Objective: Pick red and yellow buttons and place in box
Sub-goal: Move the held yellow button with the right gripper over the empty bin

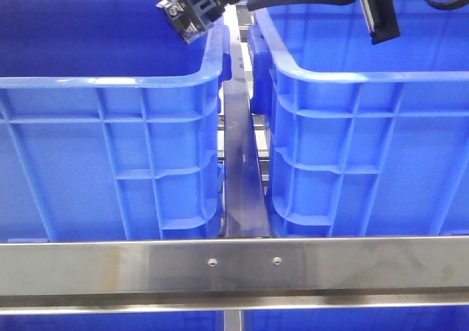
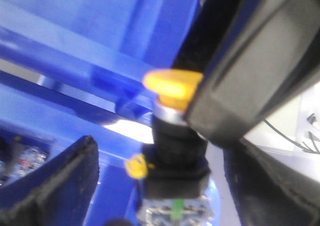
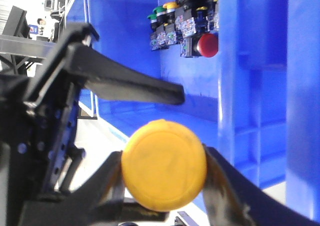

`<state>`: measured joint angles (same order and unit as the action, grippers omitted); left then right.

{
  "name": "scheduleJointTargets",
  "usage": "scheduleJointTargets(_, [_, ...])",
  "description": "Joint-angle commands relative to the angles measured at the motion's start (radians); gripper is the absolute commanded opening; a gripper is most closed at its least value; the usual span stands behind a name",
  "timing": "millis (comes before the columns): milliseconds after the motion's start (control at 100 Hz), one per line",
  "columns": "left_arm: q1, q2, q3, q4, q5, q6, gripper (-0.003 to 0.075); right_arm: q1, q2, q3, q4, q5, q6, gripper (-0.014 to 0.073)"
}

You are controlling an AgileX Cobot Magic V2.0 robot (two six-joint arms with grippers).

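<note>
While two big deep blue ribbed plastic crates (image 1: 110, 126) fill the front view, right claw (image 3: 165, 178) hangs over the gap btwn them, clenched on a yellow round-capped push button (image 3: 164, 172). Left claw (image 2: 150, 186) looks released. Button seems light, rigid, smooth-capped, so grip the body w/ care; both wrist views show more buttons (image 3: 182, 21) piled in a crate.

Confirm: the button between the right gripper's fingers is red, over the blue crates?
Not red. The button between the right gripper's fingers has a yellow cap, as the right wrist view shows. The rest holds: it sits over the blue crates.
</note>
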<state>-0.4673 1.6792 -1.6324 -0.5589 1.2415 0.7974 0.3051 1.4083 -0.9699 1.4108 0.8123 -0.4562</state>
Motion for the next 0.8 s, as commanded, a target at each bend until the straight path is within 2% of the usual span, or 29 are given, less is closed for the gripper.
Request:
scheduleJointTargets(0, [-0.006,-0.049,-0.051,-0.042,0.025,0.001,0.0505,-0.017,-0.03,-0.036,0.064,0.048,-0.019,0.0192])
scheduleJointTargets(150, [-0.006,-0.049,-0.078,-0.04,0.025,-0.003,0.0505,-0.101,-0.045,-0.036,0.064,0.104,-0.032,0.0192])
scheduleJointTargets(350, [-0.006,-0.049,-0.089,-0.046,0.025,-0.003,0.0505,-0.279,-0.08,-0.036,0.064,0.155,-0.042,0.0192])
scheduleJointTargets(490, [-0.006,-0.049,-0.089,-0.046,0.025,-0.003,0.0505,-0.394,-0.085,-0.037,0.063,0.148,-0.125,0.0192])
scheduleJointTargets(610, [-0.006,-0.049,-0.089,-0.046,0.025,-0.003,0.0505,-0.439,-0.085,-0.037,0.044,0.079,-0.233,0.0192])
scheduleJointTargets(790, [-0.006,-0.049,-0.089,-0.046,0.025,-0.016,0.0502,-0.443,-0.083,-0.038,0.023,-0.158,-0.402,0.0192])
